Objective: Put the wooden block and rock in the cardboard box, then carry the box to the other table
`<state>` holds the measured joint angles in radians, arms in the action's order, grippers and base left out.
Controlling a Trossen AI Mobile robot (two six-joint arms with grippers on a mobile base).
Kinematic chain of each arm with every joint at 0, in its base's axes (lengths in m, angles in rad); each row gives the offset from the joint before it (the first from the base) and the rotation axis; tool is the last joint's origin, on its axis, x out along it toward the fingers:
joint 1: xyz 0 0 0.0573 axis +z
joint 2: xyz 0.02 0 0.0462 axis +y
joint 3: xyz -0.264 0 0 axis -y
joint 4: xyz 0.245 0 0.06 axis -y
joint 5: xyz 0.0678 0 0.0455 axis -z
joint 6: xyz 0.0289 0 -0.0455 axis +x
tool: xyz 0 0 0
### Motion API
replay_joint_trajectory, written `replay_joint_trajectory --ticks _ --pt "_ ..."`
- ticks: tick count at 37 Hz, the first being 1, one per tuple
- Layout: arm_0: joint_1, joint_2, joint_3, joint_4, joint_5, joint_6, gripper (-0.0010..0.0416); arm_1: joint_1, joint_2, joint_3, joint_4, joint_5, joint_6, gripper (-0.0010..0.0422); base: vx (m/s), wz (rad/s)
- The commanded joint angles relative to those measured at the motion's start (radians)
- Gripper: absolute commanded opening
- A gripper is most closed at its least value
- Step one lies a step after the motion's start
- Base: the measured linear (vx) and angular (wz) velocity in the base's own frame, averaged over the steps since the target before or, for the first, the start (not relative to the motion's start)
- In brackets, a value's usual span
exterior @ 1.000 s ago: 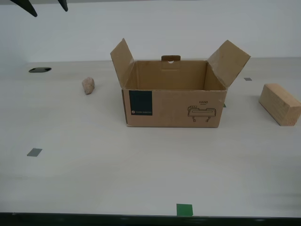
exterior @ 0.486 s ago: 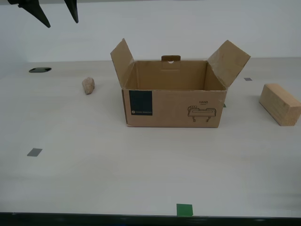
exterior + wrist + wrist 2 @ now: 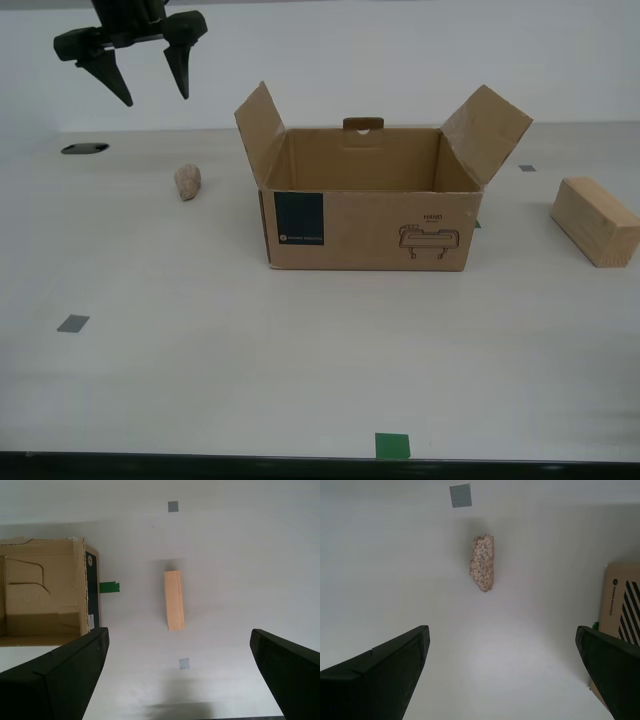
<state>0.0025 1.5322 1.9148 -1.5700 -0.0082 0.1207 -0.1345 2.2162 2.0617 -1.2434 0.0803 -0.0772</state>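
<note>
My second pincer (image 3: 146, 88) has descended into the exterior view, jaws spread wide and empty; the rock (image 3: 187, 182) lies below it, unmoved.

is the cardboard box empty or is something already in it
Empty, as far as shown: the cardboard box stands open with bare inner walls, while the rock and wooden block lie outside on the table.

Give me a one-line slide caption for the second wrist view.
My second gripper, jaws open, hangs above the rock on the off-white table, cardboard box at the edge.
</note>
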Motion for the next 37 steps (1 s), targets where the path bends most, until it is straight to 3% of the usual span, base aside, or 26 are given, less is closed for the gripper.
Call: replay_joint_trajectory --ticks 1,5,11,15,20,26,37 --pt "0.000 0.001 -0.007 -0.002 -0.002 0.004 0.0394 -0.002 0.005 0.001 0.007 -0.042 -0.002 0.0400 0.000 0.000" --pt "0.000 0.001 -0.039 -0.001 -0.002 0.003 0.0394 -0.002 0.003 -0.001 0.017 -0.076 -0.002 0.0400 0.000 0.000" --pt "-0.001 0.001 -0.155 0.079 -0.002 -0.005 0.0394 -0.002 0.002 0.001 0.010 -0.076 -0.001 0.0400 0.000 0.000" --pt "-0.001 0.001 -0.254 0.135 -0.002 -0.047 0.0394 -0.003 0.003 0.001 0.006 -0.076 -0.001 0.0400 0.000 0.000" --pt "-0.001 0.001 -0.343 0.175 -0.002 -0.050 0.0394 -0.003 0.003 0.001 0.002 -0.076 -0.001 0.0400 0.000 0.000" --pt "-0.001 0.001 -0.412 0.222 -0.001 -0.069 0.0394 -0.003 0.003 0.001 0.003 -0.076 -0.001 0.0400 0.000 0.000" --pt "-0.003 0.001 -0.491 0.320 0.001 -0.070 0.0394 -0.004 0.003 0.001 -0.002 -0.076 0.000 0.0400 0.000 0.000"
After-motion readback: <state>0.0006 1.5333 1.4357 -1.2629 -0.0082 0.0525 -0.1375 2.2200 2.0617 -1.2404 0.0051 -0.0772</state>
